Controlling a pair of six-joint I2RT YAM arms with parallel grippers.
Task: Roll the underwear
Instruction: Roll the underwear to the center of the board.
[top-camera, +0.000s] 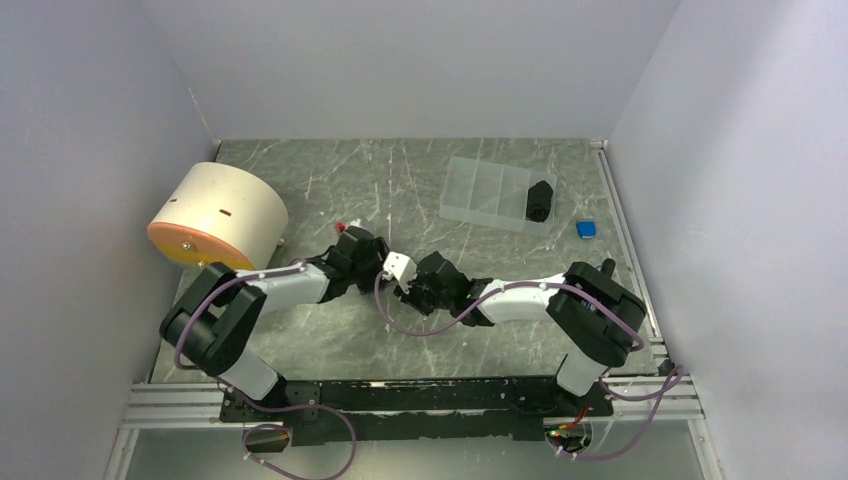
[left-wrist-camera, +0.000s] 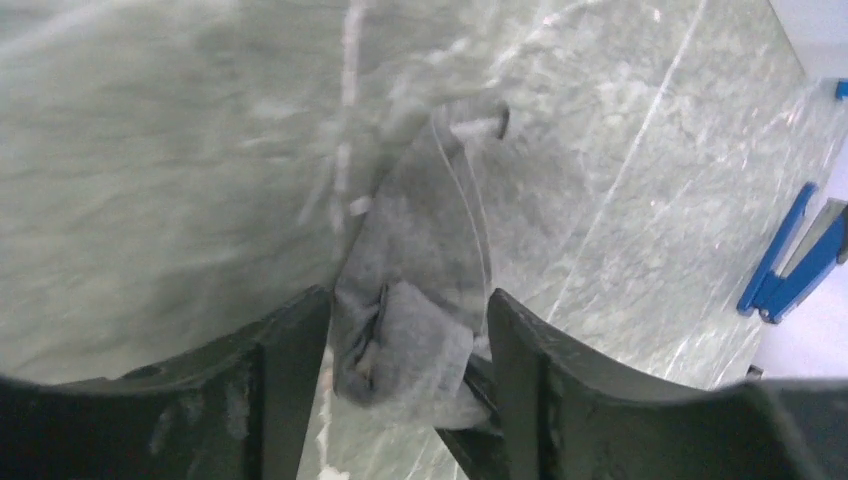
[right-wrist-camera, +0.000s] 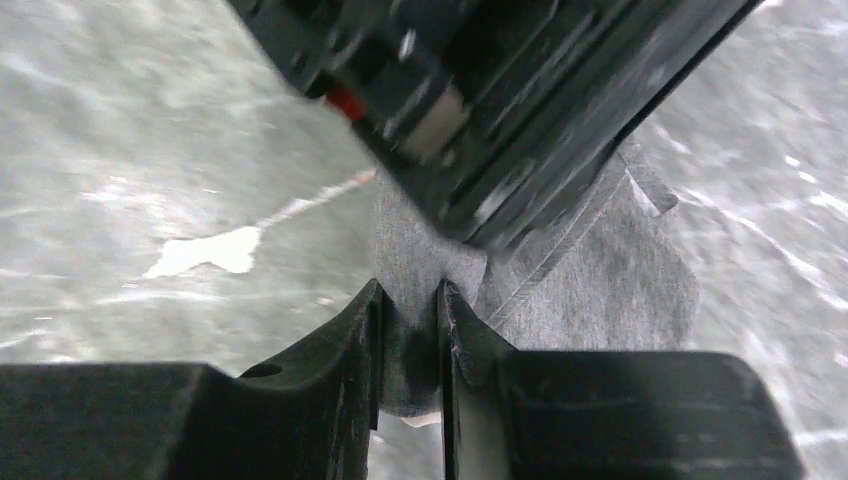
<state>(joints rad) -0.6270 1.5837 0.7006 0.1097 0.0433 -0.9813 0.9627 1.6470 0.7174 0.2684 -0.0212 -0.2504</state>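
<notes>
Underwear (left-wrist-camera: 415, 240) is lying bunched in the middle of the table (top-camera: 330, 190), partly rolled. Right gripper (right-wrist-camera: 410, 292) is pinching its grey edge tight, likely anchoring the fabric. Left gripper (left-wrist-camera: 408, 305) is straddling the roll, jaws standing apart, not clamping, probably so it can regrip.

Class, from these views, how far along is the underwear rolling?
Done: one end of the underwear is bunched into a loose roll. In hand: the right gripper pinches the cloth; the left gripper stands open around the roll. Left: the flat remainder.
</notes>
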